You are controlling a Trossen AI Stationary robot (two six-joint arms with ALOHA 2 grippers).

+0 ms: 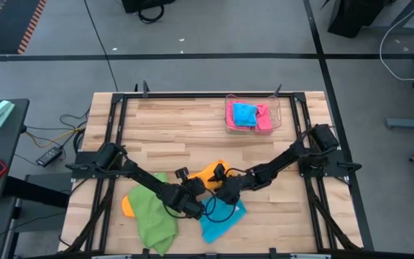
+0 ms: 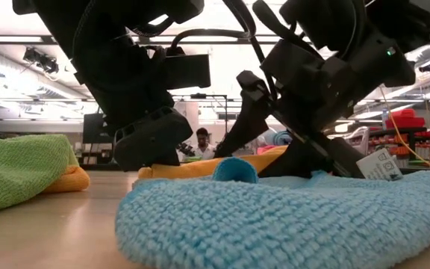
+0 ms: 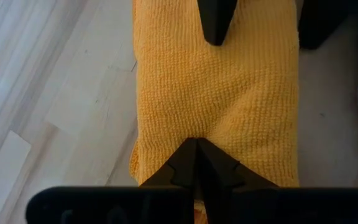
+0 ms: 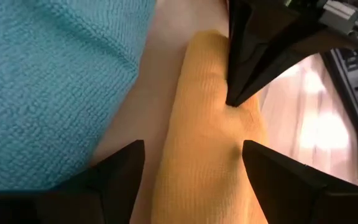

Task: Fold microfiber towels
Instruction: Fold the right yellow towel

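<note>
Near the front middle of the table, both my grippers met over a folded orange towel. My left gripper had its two fingers pressed together into one point, pinched onto the near edge of that orange towel, the cloth dimpling where the tips met it. My right gripper stood with its jaws spread wide, one finger on either side of the same orange strip, straddling it without squeezing; I could not tell whether its tips touched the cloth or the wood. In the right wrist view the left gripper's closed tip pressed down on the far end of the strip.

Just beside the orange towel, toward the front edge, lay a sky blue towel, spread flat and loose, with a small rolled fold standing up at its edge in the low view. A green towel lay crumpled at front left, partly over another orange towel.

At the back right of the table sat a clear tray holding a folded blue towel on top of a pink towel.
</note>
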